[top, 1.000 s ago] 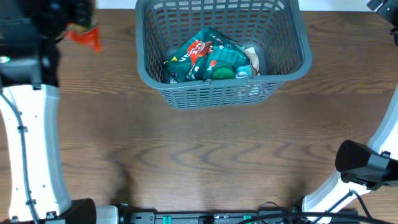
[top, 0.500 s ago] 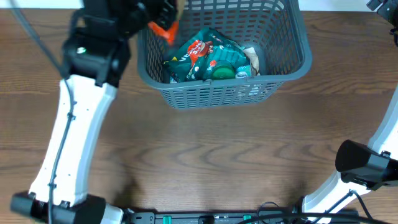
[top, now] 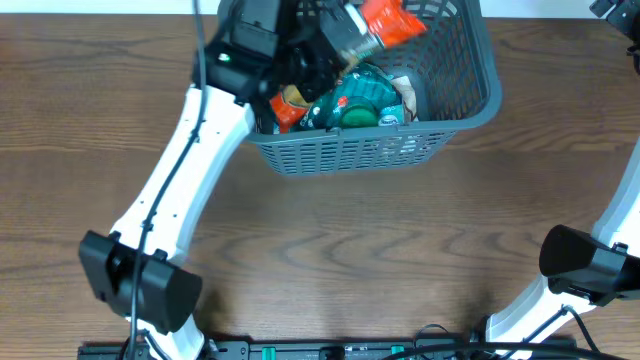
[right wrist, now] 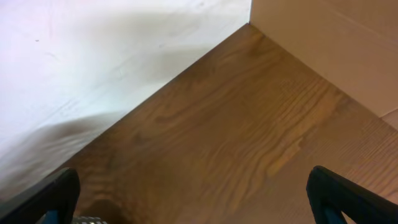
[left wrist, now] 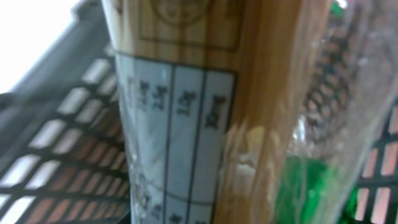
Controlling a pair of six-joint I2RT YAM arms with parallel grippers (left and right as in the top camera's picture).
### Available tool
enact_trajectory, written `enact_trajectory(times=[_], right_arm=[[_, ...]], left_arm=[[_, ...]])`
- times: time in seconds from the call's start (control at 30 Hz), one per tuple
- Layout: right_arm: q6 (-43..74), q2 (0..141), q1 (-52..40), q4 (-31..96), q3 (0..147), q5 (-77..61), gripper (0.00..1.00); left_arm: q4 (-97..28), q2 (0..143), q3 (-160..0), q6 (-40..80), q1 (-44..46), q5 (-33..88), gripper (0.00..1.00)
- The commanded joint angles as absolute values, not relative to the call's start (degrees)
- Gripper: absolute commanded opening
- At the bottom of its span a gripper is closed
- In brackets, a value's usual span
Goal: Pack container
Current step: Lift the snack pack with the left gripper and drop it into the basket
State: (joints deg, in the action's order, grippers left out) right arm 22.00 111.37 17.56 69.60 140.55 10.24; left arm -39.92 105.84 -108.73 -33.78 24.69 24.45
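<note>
The desk is brown, wood-grained. A grey basket sits on it — toward the far edge, middle.

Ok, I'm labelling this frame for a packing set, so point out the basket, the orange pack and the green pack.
basket [top: 330,152]: overhead view, on its front lattice wall.
orange pack [top: 392,20]: overhead view, on the middle of the pack.
green pack [top: 356,96]: overhead view, on its upper face, inside the basket.

The grey slotted basket is set upright at the table's far edge, partly filled with packs.
</note>
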Motion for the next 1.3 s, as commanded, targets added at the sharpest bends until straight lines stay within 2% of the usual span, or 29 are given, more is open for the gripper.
enact_trajectory(times=[0.0, 0.23, 0.27, 0.3, 0.37, 0.67, 0.8, 0.93, 1.1, 1.27], right_arm=[[22.7, 110.85, 17.61, 69.71, 140.66, 10.48, 0.99], [22.7, 110.85, 17.61, 69.71, 140.66, 10.46, 0.99], [22.7, 110.85, 17.61, 69.71, 140.66, 10.46, 0.99], [22.7, 110.85, 17.61, 69.71, 140.66, 10.46, 0.99], [22.7, 110.85, 17.61, 69.71, 140.66, 10.48, 0.99], [22.7, 110.85, 17.61, 69.71, 140.66, 10.48, 0.99], [22.7, 110.85, 17.61, 69.71, 140.66, 10.48, 0.99], [22.7, 110.85, 17.61, 69.71, 140.66, 10.48, 0.99], [22.7, 110.85, 17.61, 69.71, 140.66, 10.48, 0.99], [22.7, 110.85, 17.61, 69.71, 140.66, 10.48, 0.99]], left_arm=[[-38.96, 104.95, -111.61, -37.78, 25.63, 25.5, 0.06], [-39.51, 105.73, -111.61, -37.74, 25.74, 25.47, 0.06], [-39.48, 105.73, -111.61, -37.71, 25.74, 25.47, 0.09], [-39.51, 105.73, -111.61, -37.69, 25.76, 25.47, 0.34], [-39.64, 105.73, -111.61, -37.65, 25.76, 25.47, 0.96], [-39.13, 105.32, -111.63, -35.38, 25.74, 25.43, 0.98], [-37.54, 103.85, -112.36, -33.8, 25.76, 21.17, 0.98], [-36.82, 102.32, -116.42, -30.89, 25.67, 8.86, 0.98], [-36.82, 100.47, -121.03, -25.08, 25.21, -11.99, 0.98], [-37.78, 98.54, -122.06, -14.31, 21.15, -29.8, 0.98]])
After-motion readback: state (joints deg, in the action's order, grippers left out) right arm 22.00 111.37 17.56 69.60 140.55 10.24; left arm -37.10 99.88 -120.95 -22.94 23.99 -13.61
